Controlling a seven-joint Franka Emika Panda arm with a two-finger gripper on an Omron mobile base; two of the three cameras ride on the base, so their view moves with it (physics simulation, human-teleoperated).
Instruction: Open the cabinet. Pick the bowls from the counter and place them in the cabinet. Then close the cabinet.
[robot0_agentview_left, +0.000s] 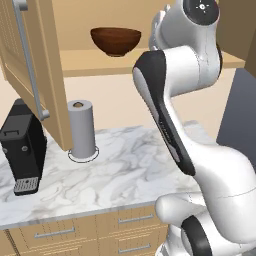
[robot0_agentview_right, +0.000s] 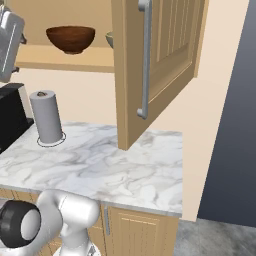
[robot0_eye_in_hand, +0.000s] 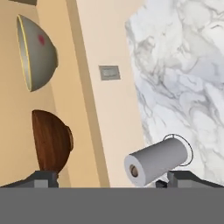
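Gripper (robot0_eye_in_hand: 109, 179) fingers are standing wide apart, holding nothing, with both bowls sitting on the cabinet shelf ahead of it.

In the rolled hand view, the dark wooden bowl (robot0_eye_in_hand: 51, 142) is sitting just above the left fingertip (robot0_eye_in_hand: 40, 178) and the pale ceramic bowl (robot0_eye_in_hand: 37, 51) is sitting farther along the same shelf (robot0_eye_in_hand: 87, 100), apart from it. The paper towel roll (robot0_eye_in_hand: 157, 161) is standing on the marble counter (robot0_eye_in_hand: 188, 78) just above the right fingertip. In the base views, the cabinet (robot0_agentview_left: 80, 17) is standing open, its left door (robot0_agentview_left: 30, 65) and right door (robot0_agentview_right: 160, 55) both swung out over the counter. A black coffee machine (robot0_agentview_left: 22, 150) is standing on the counter beside the roll.
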